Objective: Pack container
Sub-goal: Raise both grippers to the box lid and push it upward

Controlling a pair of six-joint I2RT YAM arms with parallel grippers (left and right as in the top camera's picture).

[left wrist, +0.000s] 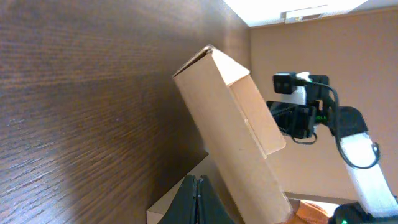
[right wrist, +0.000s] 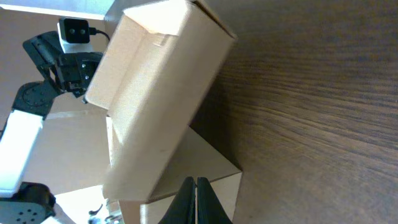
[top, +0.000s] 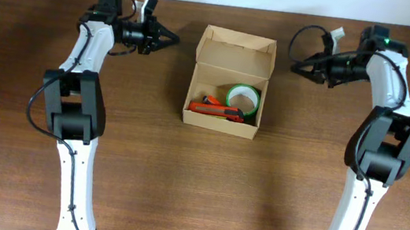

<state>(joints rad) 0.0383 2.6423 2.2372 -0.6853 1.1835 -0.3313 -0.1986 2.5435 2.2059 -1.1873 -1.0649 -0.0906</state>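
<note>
Currently: left gripper (top: pixel 169 39) pinched closed, nothing held, moving near raised flap, on its left. Right gripper (top: pixel 304 69) likewise closed & empty, off flap's right. Between both, mid-table: container (top: pixel 220 123), lid up at far edge, green tape roll (top: pixel 243 98) + orange cutter (top: pixel 216 110) inside. Risks: shoving light box across table (top: pixel 179 191) w/ a sideways flap push; lid jamming on tape roll, poss. too tall; arms clashing over flap.

I count one container (top: pixel 237 49), one green tape roll (top: pixel 244 98), one orange cutter (top: pixel 214 110), and my two claws: left gripper (top: pixel 174 39), right gripper (top: pixel 301 67).
</note>
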